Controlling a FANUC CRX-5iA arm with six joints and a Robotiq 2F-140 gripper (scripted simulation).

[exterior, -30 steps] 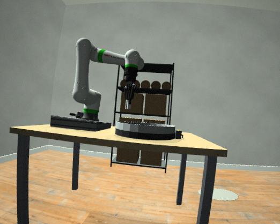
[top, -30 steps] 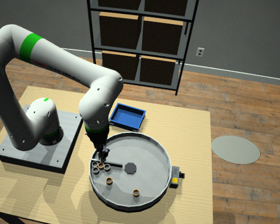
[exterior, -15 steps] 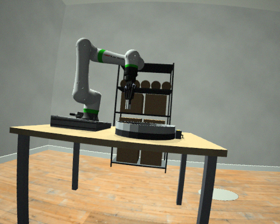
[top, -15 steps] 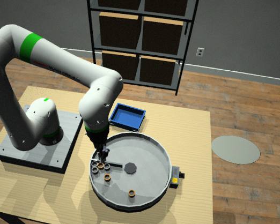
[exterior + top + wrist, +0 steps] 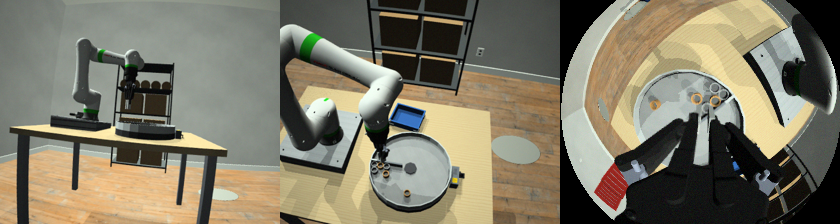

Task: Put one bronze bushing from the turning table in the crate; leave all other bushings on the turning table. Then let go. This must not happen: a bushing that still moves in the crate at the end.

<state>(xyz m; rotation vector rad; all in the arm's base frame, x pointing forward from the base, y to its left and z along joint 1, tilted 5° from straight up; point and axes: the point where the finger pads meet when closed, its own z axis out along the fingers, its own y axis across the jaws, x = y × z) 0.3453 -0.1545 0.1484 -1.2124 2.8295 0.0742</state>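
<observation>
Pale wooden table top, dark legs, on plank floor.

Grey square base plate at the table's left side, carrying a white six-joint arm with green bands; forearm reaching across, wrist turned straight down.

Black two-finger gripper, fingers drawn nearly together, nothing between them; hanging well above the turning table in the exterior view, over its left edge in the top view.

Round grey turning table with raised rim, dark octagonal hub at centre, dark bar running from the hub toward the left rim. Small grey box with yellow label fixed at the rim's right side.

Bronze ring bushings, three in all: first bronze bushing in a cluster at the left rim, just below the gripper in the top view; second bronze bushing just beside that cluster; third bronze bushing apart, toward the near rim. All on the turning table.

Grey ring bushings, three, in the same cluster, close together.

Blue open rectangular crate on the table just behind the turning table, nothing seen inside.

Black metal shelf rack with brown cardboard boxes against the grey wall. Pale round disc on the floor to the right.
</observation>
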